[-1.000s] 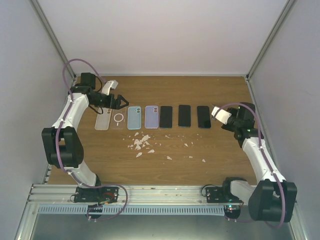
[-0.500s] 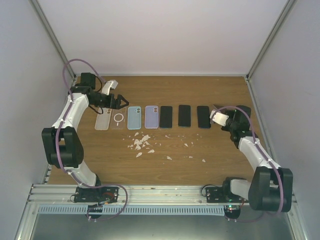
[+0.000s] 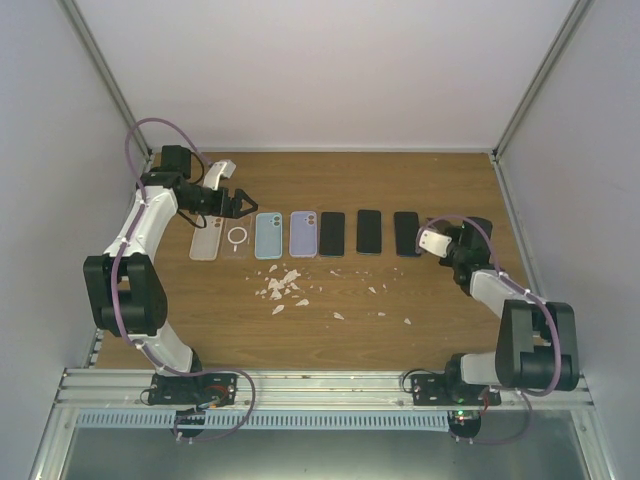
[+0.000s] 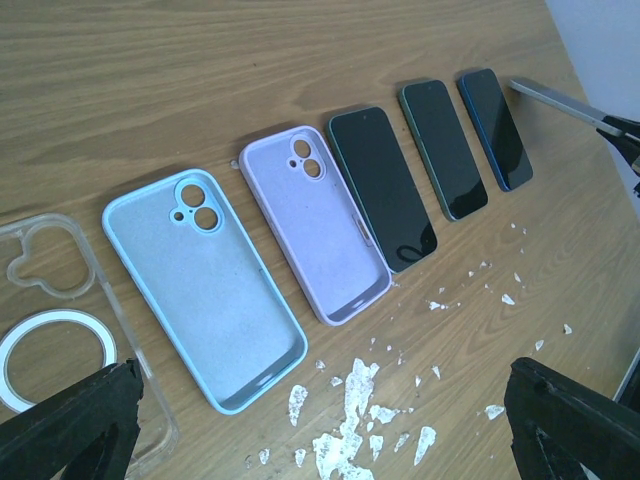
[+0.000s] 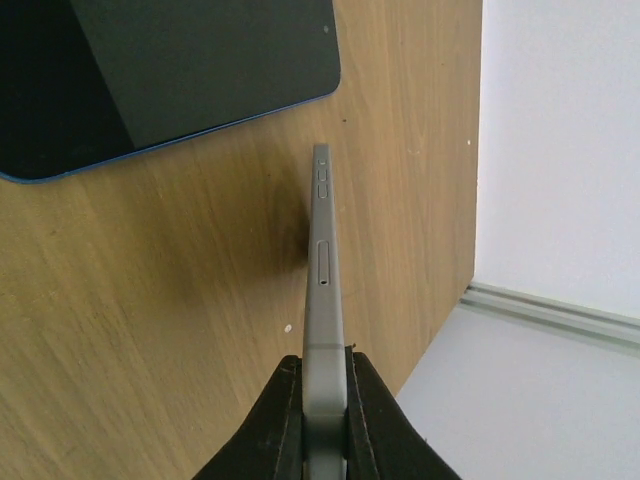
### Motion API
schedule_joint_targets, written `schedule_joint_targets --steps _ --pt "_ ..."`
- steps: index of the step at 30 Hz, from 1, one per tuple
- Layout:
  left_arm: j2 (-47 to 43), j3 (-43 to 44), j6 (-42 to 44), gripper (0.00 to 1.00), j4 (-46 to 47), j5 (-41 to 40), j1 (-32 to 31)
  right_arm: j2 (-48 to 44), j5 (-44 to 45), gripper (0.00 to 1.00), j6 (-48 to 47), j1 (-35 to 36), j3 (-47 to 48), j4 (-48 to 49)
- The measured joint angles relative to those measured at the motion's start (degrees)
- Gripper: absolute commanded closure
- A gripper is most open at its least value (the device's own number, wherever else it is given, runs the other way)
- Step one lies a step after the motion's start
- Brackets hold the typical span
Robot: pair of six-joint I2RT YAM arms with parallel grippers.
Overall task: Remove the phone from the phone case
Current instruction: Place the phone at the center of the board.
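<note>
My right claw point(image 5: 322, 368) pinches the phone point(image 5: 322, 250) edge-on by one end over the desk point(image 5: 150, 300), and so narrow a hold may let it twist free and drop.

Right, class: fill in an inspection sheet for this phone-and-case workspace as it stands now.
Surface: wooden table, brown wood grain.
Job's things: a row of four empty cases: plain clear case, ringed clear case, blue case, lilac case. Next in the row, three phones lie face up. A grey phone is held on edge.
Clutter: white fragments scattered in front of the row.
Grippers: left gripper open, over the clear cases; right gripper shut on the grey phone.
Cables: purple cable loops over the left arm.
Surroundings: white walls; metal rail at the near edge.
</note>
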Motion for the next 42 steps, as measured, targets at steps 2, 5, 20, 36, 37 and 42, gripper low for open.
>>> schedule_joint_targets --steps 2,5,20,36,37,42 --pt "0.0 0.0 0.0 0.01 0.0 -0.04 0.0 0.57 0.13 0.92 -0.24 0.0 -0.15 1.36" --pt "0.0 -0.02 -0.15 0.01 0.0 -0.09 0.0 0.9 0.24 0.9 -0.85 0.0 -1.49 3.61" --pt "0.0 0.0 -0.31 0.01 0.02 -0.07 0.0 3.08 1.11 0.75 -2.27 0.0 -8.0 10.54" --pt "-0.15 0.0 -0.37 0.01 0.02 -0.04 0.0 3.13 0.79 0.58 -2.75 0.0 -8.44 9.79" --pt "-0.17 0.0 -0.37 0.01 0.02 -0.07 0.0 3.13 0.76 0.56 -2.75 0.0 -8.44 9.62" --pt "-0.52 -0.02 -0.37 0.01 0.04 -0.07 0.0 3.13 0.68 0.49 -2.78 0.0 -8.44 8.74"
